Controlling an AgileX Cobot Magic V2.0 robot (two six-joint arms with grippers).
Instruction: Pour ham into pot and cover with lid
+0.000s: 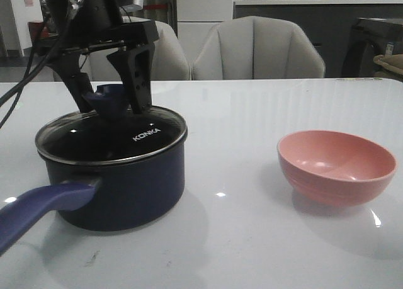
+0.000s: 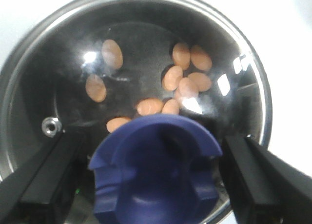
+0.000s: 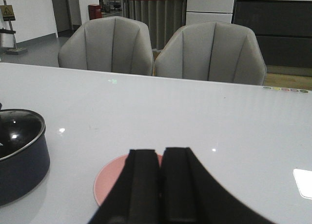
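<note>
The dark navy pot (image 1: 126, 188) stands at the left of the table, its purple-blue handle (image 1: 38, 207) pointing to the front left. The glass lid (image 1: 145, 135) with "KONKA" lettering lies on the pot's rim. Several orange-pink ham slices (image 2: 185, 77) lie on the pot's black bottom, seen through the glass in the left wrist view. My left gripper (image 1: 113, 106) is closed on the lid's dark blue knob (image 2: 156, 170). My right gripper (image 3: 160, 152) is shut and empty short of the pink bowl (image 3: 105, 182).
The empty pink bowl (image 1: 337, 166) stands at the right of the table. Two grey chairs (image 1: 258, 50) stand behind the table's far edge. The pot also shows at the edge of the right wrist view (image 3: 22, 160).
</note>
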